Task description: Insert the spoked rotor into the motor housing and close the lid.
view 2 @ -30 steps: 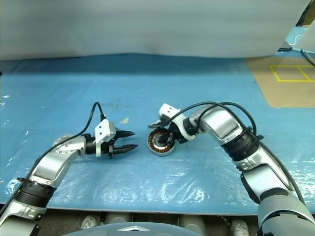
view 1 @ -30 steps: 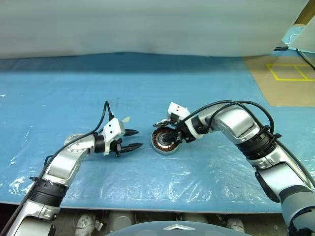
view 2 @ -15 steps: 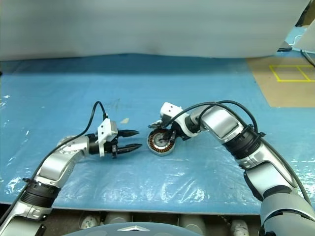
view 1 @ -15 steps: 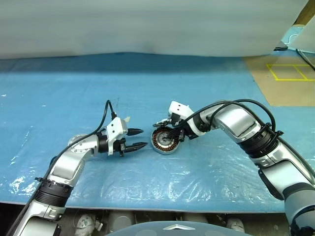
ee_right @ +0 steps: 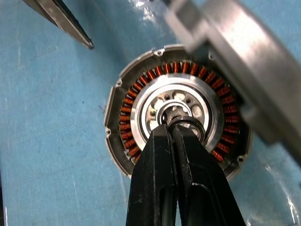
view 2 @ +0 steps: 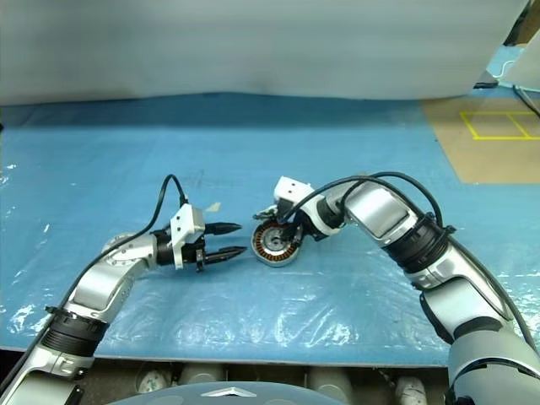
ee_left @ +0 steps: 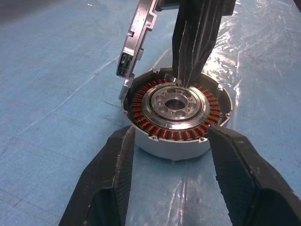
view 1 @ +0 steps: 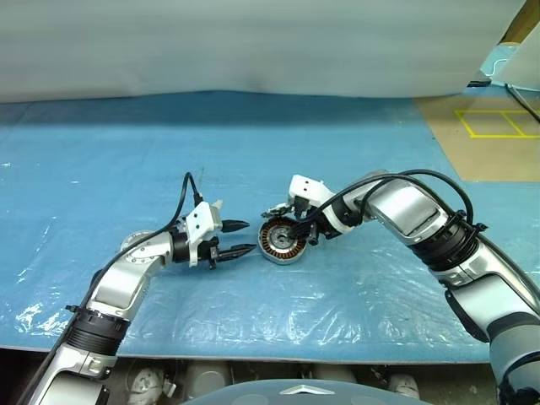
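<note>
- My right gripper (ee_right: 175,129) is pinched shut, tips down on the hub at the centre of the motor housing (view 1: 281,241).
- My left gripper (view 1: 237,238) stands open and empty, level, just beside the housing's left wall.
- A small black ring (ee_right: 189,128) sits at the right fingertips; held or not, I cannot tell.

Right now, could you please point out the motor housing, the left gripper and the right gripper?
motor housing (ee_left: 160,147): left wrist view, outer silver wall.
left gripper (view 1: 240,237): left eye view, between its fingers.
right gripper (ee_right: 176,130): right wrist view, between its fingertips.
</note>
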Robot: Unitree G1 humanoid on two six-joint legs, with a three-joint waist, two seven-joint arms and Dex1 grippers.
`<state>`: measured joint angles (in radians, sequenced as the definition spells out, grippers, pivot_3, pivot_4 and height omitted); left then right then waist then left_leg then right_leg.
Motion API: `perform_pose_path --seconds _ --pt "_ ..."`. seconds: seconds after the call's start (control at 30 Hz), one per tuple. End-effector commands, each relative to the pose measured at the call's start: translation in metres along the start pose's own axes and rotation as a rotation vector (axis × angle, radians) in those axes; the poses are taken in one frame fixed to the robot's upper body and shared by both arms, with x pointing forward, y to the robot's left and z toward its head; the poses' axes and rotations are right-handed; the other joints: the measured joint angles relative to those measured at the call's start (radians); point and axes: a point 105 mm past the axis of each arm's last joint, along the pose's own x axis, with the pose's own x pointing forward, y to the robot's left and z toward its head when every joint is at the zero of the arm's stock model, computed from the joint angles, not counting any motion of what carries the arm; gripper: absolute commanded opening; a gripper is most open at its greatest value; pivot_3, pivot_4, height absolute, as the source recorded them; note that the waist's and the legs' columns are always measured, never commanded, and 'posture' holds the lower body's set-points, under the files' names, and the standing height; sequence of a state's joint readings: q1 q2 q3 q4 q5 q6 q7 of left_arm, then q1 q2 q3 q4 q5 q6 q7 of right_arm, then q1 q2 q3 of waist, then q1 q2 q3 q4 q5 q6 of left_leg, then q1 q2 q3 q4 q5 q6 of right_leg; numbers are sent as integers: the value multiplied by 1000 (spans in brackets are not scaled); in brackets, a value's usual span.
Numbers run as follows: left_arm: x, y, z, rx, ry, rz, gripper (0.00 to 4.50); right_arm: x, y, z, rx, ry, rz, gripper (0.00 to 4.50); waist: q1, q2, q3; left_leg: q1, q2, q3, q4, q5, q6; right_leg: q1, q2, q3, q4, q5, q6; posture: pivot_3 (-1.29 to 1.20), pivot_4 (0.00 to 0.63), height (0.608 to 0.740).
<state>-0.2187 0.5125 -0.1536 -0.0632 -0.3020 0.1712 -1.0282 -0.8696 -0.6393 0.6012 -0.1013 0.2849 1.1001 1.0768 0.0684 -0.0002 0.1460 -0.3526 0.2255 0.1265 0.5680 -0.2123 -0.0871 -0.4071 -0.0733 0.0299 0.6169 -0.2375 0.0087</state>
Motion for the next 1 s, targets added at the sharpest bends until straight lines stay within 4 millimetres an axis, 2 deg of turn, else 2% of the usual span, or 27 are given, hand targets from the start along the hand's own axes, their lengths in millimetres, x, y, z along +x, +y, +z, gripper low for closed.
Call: perform_pose_path --seconds 0.03,0.33,0.87,1.0 --pt "0 1 5 25 -15 9 2554 -2 1 14 -62 -25 1 76 1 0 0 0 0 0 0 0 0 0 0 0 0 0 0 0 150 740" --pt "-2 -1 3 19 -15 17 2554 7 -1 4 -41 10 32 76 1 0 0 0 0 0 2 0 0 0 0 0 2 0 0 0 150 740" --pt "-1 -2 2 15 -16 21 2554 12 -1 -4 -69 54 48 76 1 0 0 0 0 0 2 0 0 0 0 0 2 0 -1 0 150 740" --pt "-1 -3 2 14 -17 21 2554 12 -3 -3 -93 55 26 1284 1 0 0 0 0 0 2 0 0 0 0 0 2 0 0 0 150 740"
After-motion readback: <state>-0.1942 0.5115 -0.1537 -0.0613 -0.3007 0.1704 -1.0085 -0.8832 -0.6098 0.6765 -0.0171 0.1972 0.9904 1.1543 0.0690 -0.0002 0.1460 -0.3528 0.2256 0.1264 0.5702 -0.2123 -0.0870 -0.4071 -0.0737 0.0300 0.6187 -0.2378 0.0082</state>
